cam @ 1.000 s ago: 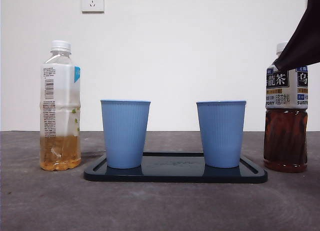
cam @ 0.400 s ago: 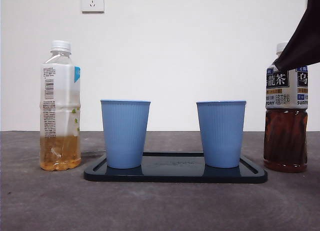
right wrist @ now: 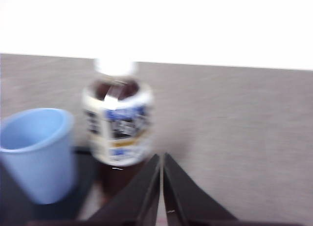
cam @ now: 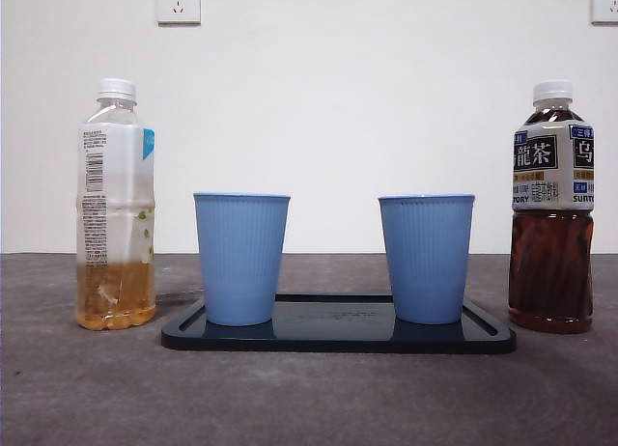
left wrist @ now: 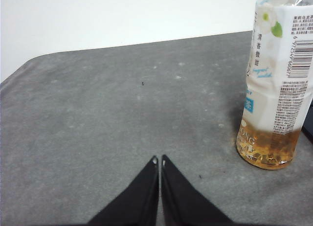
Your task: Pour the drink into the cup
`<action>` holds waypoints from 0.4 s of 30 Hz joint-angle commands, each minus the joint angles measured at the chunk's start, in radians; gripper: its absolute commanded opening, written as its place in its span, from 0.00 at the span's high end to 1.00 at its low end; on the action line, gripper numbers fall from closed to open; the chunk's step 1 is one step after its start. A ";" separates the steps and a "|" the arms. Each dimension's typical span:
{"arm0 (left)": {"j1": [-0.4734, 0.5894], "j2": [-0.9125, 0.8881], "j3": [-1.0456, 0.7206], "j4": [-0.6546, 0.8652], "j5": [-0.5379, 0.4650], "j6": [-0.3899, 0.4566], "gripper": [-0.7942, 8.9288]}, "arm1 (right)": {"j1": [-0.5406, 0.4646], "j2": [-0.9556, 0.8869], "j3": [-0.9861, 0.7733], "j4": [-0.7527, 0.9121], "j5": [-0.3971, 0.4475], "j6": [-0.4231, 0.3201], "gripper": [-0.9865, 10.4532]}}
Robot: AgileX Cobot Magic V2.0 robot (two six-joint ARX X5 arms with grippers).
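Two blue ribbed cups, one on the left (cam: pixel 241 258) and one on the right (cam: pixel 427 258), stand upright on a dark tray (cam: pixel 338 335). A capped bottle of dark tea (cam: pixel 552 209) stands right of the tray. A capped bottle with a little pale yellow drink (cam: pixel 116 205) stands left of it. My left gripper (left wrist: pixel 159 160) is shut and empty, hovering over bare table beside the pale bottle (left wrist: pixel 279 84). In the blurred right wrist view my right gripper (right wrist: pixel 161 160) is shut and empty, on the near side of the dark tea bottle (right wrist: pixel 117 121), with the right cup (right wrist: pixel 36 152) beside it.
The grey table (cam: pixel 309 398) runs to a white wall. Two wall sockets sit high on the wall, one at the left (cam: pixel 179 2) and one at the far right (cam: pixel 605 2). No arm shows in the front view.
The dark arm that covered the tea bottle's cap at the upper right of the front view has left that view. The bottles and cups have not moved.
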 commanded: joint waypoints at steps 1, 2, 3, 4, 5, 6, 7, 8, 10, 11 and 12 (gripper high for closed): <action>0.003 -0.002 -0.021 -0.006 -0.002 0.003 0.91 | -0.035 -0.047 -0.037 0.018 -0.003 -0.053 0.91; 0.003 -0.002 -0.021 -0.006 -0.002 0.003 0.91 | -0.044 -0.062 -0.050 0.019 -0.003 -0.060 0.91; 0.003 -0.002 -0.021 -0.006 -0.002 0.003 0.91 | -0.054 -0.079 -0.067 0.026 -0.003 -0.064 0.91; 0.003 -0.002 -0.021 -0.006 -0.002 0.003 0.91 | -0.061 -0.094 -0.085 0.037 -0.003 -0.064 0.91; 0.003 -0.002 -0.021 -0.006 -0.002 0.003 0.91 | -0.067 -0.106 -0.100 0.049 -0.003 -0.064 0.91; 0.003 -0.002 -0.021 -0.006 -0.002 0.003 0.91 | -0.072 -0.119 -0.117 0.064 -0.003 -0.063 0.91; 0.003 -0.002 -0.021 -0.006 -0.002 0.003 0.91 | -0.077 -0.132 -0.133 0.077 -0.003 -0.063 0.91; 0.003 -0.002 -0.021 -0.006 -0.002 0.003 0.91 | -0.080 -0.140 -0.146 0.092 -0.003 -0.063 0.91; 0.003 -0.002 -0.021 -0.006 -0.002 0.003 0.91 | -0.085 -0.155 -0.174 0.119 -0.003 -0.063 0.91; 0.003 -0.002 -0.021 -0.006 -0.002 0.003 0.91 | -0.085 -0.159 -0.182 0.123 -0.003 -0.063 0.91; 0.003 -0.002 -0.021 -0.006 -0.002 0.003 0.91 | -0.085 -0.164 -0.190 0.123 -0.002 -0.063 0.91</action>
